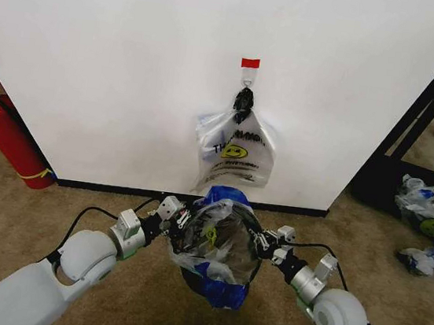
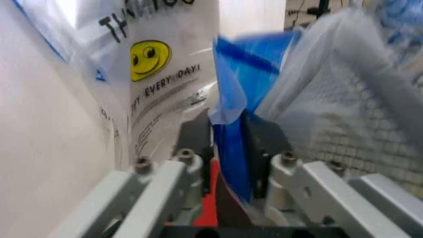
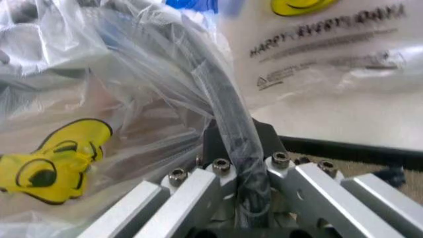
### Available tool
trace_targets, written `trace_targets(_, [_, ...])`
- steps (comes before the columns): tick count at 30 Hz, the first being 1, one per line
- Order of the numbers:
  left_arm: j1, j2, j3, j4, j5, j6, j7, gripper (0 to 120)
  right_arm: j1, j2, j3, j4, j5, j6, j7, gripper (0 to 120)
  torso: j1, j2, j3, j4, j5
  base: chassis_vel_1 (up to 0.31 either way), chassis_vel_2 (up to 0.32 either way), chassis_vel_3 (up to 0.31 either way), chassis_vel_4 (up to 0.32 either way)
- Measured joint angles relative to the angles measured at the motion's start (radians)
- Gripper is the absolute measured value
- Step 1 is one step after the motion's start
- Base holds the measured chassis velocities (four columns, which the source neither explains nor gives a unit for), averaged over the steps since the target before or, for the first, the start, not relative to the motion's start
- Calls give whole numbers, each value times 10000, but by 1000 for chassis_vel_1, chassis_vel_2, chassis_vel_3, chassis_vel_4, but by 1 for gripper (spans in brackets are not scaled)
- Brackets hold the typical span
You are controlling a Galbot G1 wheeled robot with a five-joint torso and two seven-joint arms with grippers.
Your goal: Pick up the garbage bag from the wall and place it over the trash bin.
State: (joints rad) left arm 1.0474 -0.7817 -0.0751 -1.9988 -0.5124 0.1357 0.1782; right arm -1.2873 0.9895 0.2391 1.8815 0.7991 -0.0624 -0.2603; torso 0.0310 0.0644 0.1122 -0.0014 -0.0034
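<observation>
Left gripper [image 1: 179, 223] is opening at the garbage bag [image 1: 218, 246] at the trash bin's [image 3: 228, 111] left rim; right gripper [image 1: 265, 240] pinches bag and rim opposite. Bag drapes the bin below the wall [image 1: 119, 55] hook; pull both edges down evenly.

Most of the trash bin [image 1: 218, 250] is hidden under the garbage bag [image 1: 216, 238] draped over it, and its red base cannot be made out in the head view. The fire extinguisher [image 1: 10, 141] is cut off by the left edge, and the clear sacks [image 1: 430, 216] by the right edge. The lettering on the hanging bunch of bags [image 1: 234, 153] is too small to be read there.
</observation>
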Motion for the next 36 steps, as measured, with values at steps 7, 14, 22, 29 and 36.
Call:
trace_targets(7, [-115, -122, -264, 438, -1389, -485, 584, 48, -47, 184, -163, 7, 859, -338, 962, 0, 0, -2, 0, 0, -2, 0, 0, 0, 0])
trace_targets(14, [-196, -220, -454, 997, -2254, -1274, 2323, 69, -49, 304, -241, -72, 925, -681, 1901, 0, 0, -2, 0, 0, 1, 0, 0, 0, 0])
trace_targets(22, [-309, -408, -407, 1393, -2175, -1584, 799, 97, -34, 352, -335, -229, 624, -551, 2283, 0, 0, -1, 0, -3, 1, 0, 0, 0, 0])
trace_targets(29, [1414, -755, -266, -494, -2271, -1006, -3369, 100, -6, 731, -890, -149, 810, 859, 4204, 0, 0, -1, 0, 1, -2, 0, 0, 0, 0])
trace_targets(36, [3176, -1263, 19, -1665, -2837, -255, -4945, 100, -176, 1028, -1220, -152, 757, 1883, 4632, 0, -1, 1, -2, 2, 2, 0, 0, 0, 0])
